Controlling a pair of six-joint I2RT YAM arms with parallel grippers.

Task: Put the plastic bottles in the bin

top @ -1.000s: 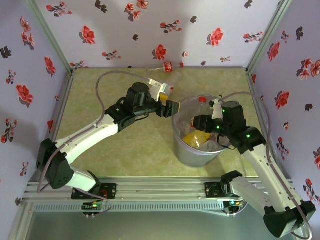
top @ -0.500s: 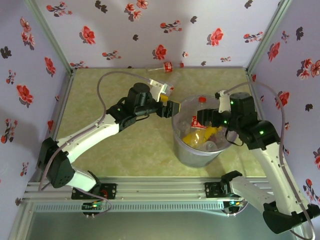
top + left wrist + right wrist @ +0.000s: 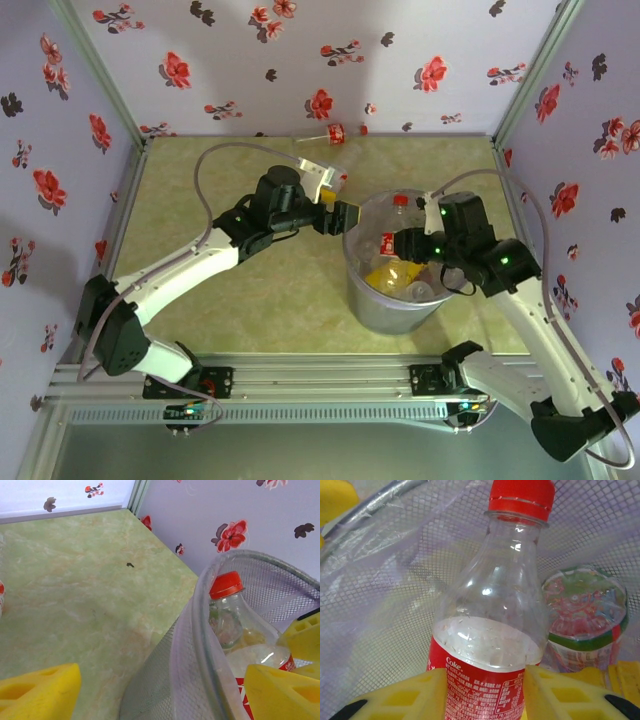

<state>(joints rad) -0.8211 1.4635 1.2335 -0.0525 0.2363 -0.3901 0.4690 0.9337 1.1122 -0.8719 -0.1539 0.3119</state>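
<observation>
**Bin** (image 3: 385,312): one. Round, translucent grey-purple with a fine mesh pattern in the wall, tapering to the base. It stands on the tabletop (image 3: 290,310), right of centre and toward the near edge.

**Bottles:**
- One held bottle (image 3: 490,605): clear, with a red cap and red label, upright inside the bin near its far wall.
- One yellow bottle (image 3: 385,275), lying in the bin.
- One green-label bottle (image 3: 585,630), in the bin just beside the held bottle.
- More clear ones heaped beneath. Perhaps three or four, but the glare and overlap make the count unsure.
- Two loose bottles (image 3: 325,134): clear with red on them, lying on the tabletop, one at the back wall, well apart from the bin, and one between the left end effector and that wall.

**End effectors:** two, with yellow fingers.
- Right end effector (image 3: 482,685): inside the bin, clamped on the held bottle at its label, one finger flush on each side.
- Left end effector (image 3: 342,215): at the bin's left rim, spread wide and holding nothing. The rim runs between its fingers, one outside the bin and one inside.

**Tabletop:** one, pale green-yellow with a marbled pattern.

**Walls** (image 3: 250,60): three, lilac paper printed with red and dark flowers.

**Posts** (image 3: 100,75): two, metal, at the back corners.

**Rail** (image 3: 320,378): one, ribbed metal, along the near edge under the arm bases.
</observation>
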